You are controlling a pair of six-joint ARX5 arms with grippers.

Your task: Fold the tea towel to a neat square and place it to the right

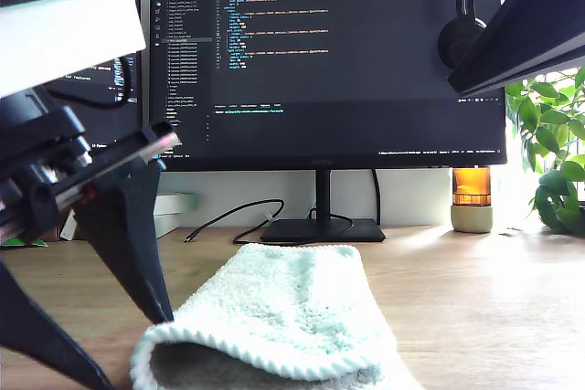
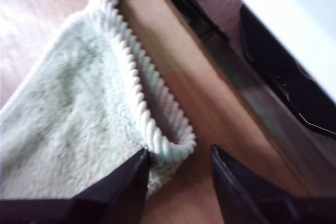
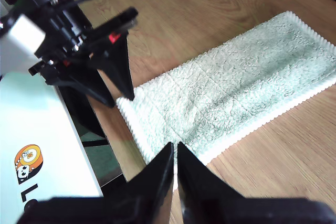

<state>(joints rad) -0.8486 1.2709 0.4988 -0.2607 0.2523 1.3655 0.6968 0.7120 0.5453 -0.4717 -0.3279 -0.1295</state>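
The tea towel [image 1: 283, 308] lies on the wooden desk as a long, narrow mint-green folded strip, running away from the exterior camera. Its ribbed whitish hem curls at the near end. My first gripper [image 1: 128, 349] stands open at the exterior view's left, beside the near corner. In the first wrist view the tea towel [image 2: 68, 114] reaches the jaws of my first gripper [image 2: 179, 153], and one finger [image 2: 131, 177] touches the corner's hem. My second gripper [image 3: 175, 166] hangs shut high above the tea towel [image 3: 236, 87], holding nothing, and looks down on my first gripper [image 3: 119, 99].
A monitor [image 1: 320, 61] on a black stand [image 1: 320, 226] fills the back, with headphones [image 1: 462, 34] hung on it. An amber lamp [image 1: 472, 198] and a plant [image 1: 553, 152] sit at the exterior view's right. A cable [image 1: 228, 216] trails behind. A white arm base [image 3: 42, 156] stands by the towel's end.
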